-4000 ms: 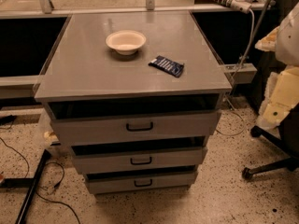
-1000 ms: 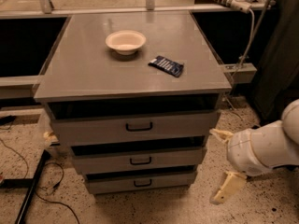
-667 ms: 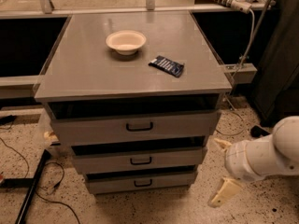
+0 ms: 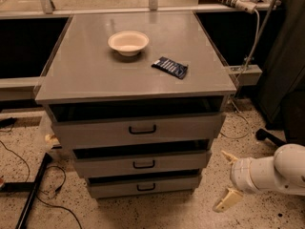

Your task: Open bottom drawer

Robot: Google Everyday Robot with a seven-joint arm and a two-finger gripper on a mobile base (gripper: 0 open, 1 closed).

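Bottom drawer sits lowest of the three grey fronts, just above the speckled floor. It looks shut, and its small black loop handle is at the centre. My pincer hangs low to the right of the cabinet, at about the height of the two lower drawers and apart from them. Its two pale fingers are spread wide, one above the other, with nothing between them.

To do this step well, I would first bring the pincer round to the front of the cabinet instead of cutting in from the side, so it meets the handle square on. One finger above the other suits a level loop, so I would leave the wrist as it is and slide one finger over the bar and one under it. The middle drawer has a handle close above, and I judge it the likeliest wrong catch, so I would come in low while keeping the lower finger off the floor.

Once closed on the bar, I would pull straight out and slowly. A skewed tug could bind the drawer or rock the cabinet, and a bowl and a dark packet lie loose on the worktop.
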